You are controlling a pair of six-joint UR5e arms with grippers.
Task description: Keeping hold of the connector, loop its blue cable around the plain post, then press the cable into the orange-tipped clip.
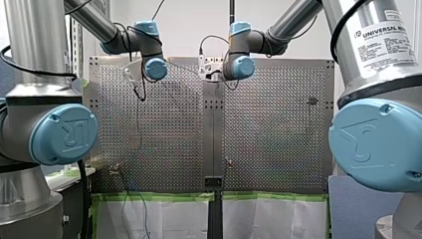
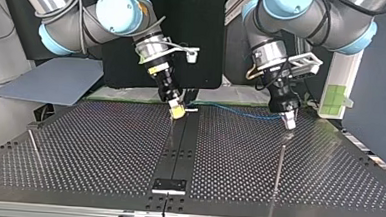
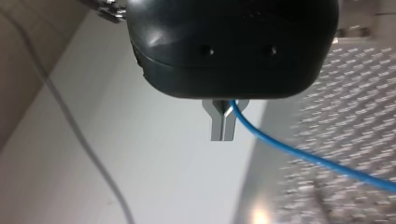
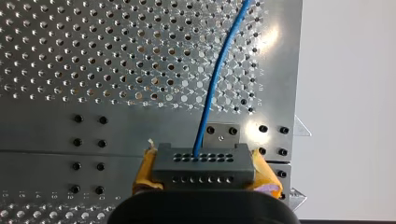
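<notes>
nearest the top view's camera, a small dark plate (image 2: 168, 186) lies on the centre strip of the perforated table (image 2: 94, 148). a little further in, a thin metal post (image 2: 280, 165) stands upright at that view's right, and a second thin rod (image 2: 32, 144) stands at its left. whether either carries a coloured tip is too small to tell.

beyond them, towards the far edge, both grippers hang high above the table. my right gripper (image 2: 177, 112), near the view's middle, is clamped on the connector (image 4: 204, 165). in the right wrist view the grey block with its two rows of holes sits squeezed between the yellow pads (image 4: 145, 169).

the blue cable (image 2: 241, 112) leaves a hole in the block's upper row and runs ahead over the perforated metal. in the top view it stretches across to my left gripper (image 2: 289, 122) at the right. in the left wrist view that gripper's metal fingers (image 3: 216, 126) are pressed together, with the cable coming out of the notch at their root. the cable is well apart from both the post and the rod.

furthest back, green tape (image 2: 126, 94) lines the table's far edge.
</notes>
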